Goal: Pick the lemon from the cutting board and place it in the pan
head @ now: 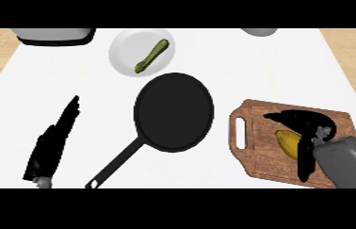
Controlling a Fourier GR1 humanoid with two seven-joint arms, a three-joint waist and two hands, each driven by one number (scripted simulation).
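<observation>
1. The step in hand, as I judge it, is the grasp: the right hand (306, 129) at the lower right of the frame is draped over the lemon (288, 142) on the wooden cutting board (261, 115).
2. To do it well, the fingers should close around the lemon's middle rather than its pointed end, so the fruit does not roll out as it is raised.
3. The lift should go straight up before any sideways travel, clearing the board's edge and then the rim of the pan (173, 111).
4. The lemon lies under and just left of the hand; only its yellow left part shows, the rest is hidden by the fingers.
5. The right hand's fingers are still open around the lemon, touching or nearly touching it; they do not have hold of it yet.
6. The pan sits in mid-frame, left of the board, its handle pointing to the lower left.
7. The left hand (55, 138) rests at the left edge, fingers straight, holding nothing.
</observation>
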